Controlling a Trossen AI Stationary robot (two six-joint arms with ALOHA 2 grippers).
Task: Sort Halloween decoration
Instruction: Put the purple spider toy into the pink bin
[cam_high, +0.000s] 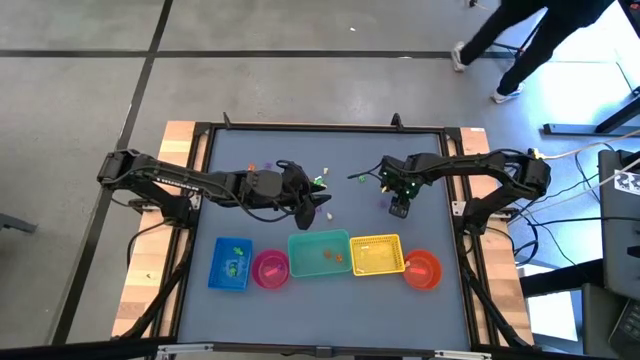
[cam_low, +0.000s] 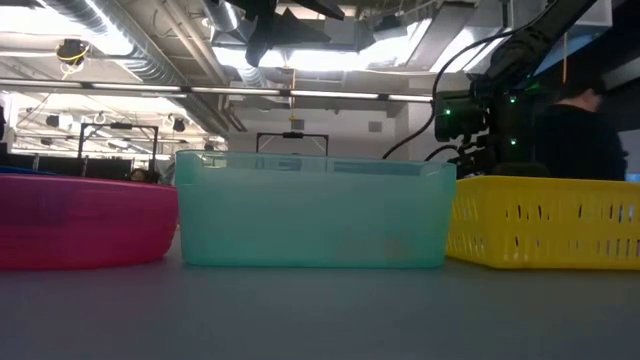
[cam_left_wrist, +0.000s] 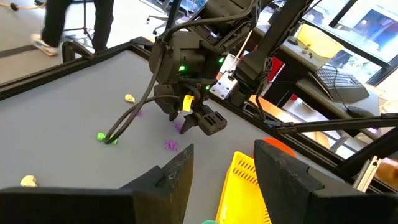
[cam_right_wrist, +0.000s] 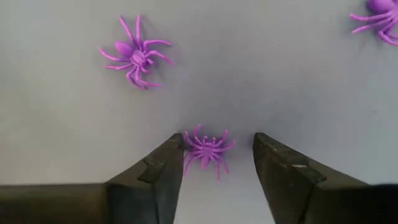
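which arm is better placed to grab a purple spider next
The right. Its gripper is down at the table with open fingers on either side of a purple spider. The left gripper is open too, but it hangs near the teal bin, with no spider between its fingers.

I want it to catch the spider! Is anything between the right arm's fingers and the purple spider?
Nothing visible. The right gripper is open right over the table, with the purple spider lying between its fingers. Two other spiders lie apart from it.
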